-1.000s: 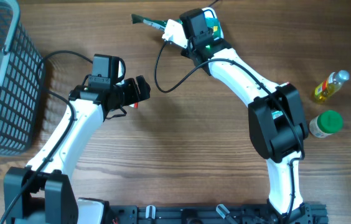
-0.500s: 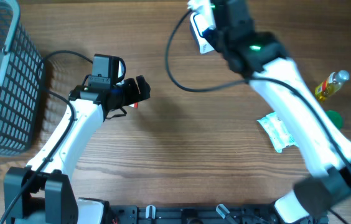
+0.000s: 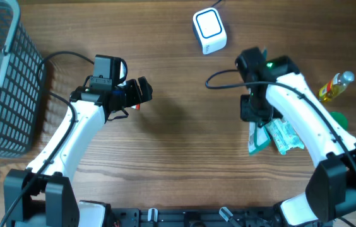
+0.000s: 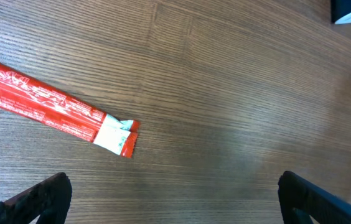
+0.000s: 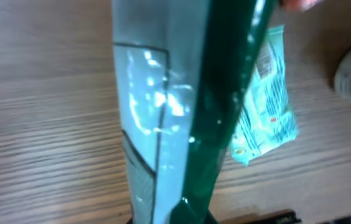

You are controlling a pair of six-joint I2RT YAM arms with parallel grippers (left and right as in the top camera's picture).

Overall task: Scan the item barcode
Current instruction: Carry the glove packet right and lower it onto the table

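The right hand (image 3: 254, 120) clamps the green packet (image 5: 222, 118) by one end, held out ahead, likely for laying beside the pale packet (image 3: 286, 135).

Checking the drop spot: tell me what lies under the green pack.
Bare table and one edge of a pale packet show beneath the green pack. How far the packet runs under it is covered.

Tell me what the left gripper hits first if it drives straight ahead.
Most likely the bare table: the wrist view shows the open left gripper aimed at it, the red packet lying off to one side. Depth is unclear.
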